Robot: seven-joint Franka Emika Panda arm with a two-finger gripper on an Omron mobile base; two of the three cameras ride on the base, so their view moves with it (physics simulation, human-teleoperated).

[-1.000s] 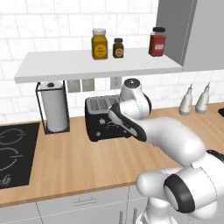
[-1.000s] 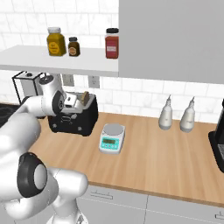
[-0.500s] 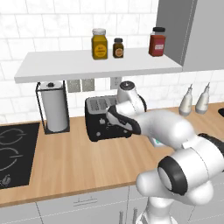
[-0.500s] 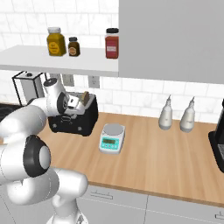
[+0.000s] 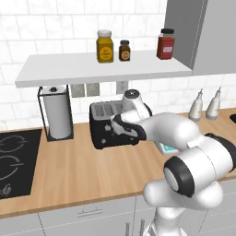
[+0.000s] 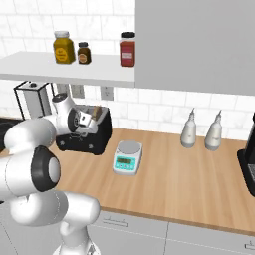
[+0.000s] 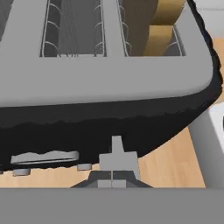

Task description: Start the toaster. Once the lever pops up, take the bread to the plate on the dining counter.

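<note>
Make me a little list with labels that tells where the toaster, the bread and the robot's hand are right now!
toaster: black, on the wood counter, beside the paper-towel roll
bread: brown slice standing in one of the toaster's slots
gripper: jaws shut, at the toaster's front near its lever
scale: white and teal, on the counter beside the toaster
shelf: three jars above the toaster

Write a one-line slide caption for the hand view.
Shut jaws of the gripper poised at the front of the black boxy toaster, with a brown bread slice sitting in one silvery slot.
</note>
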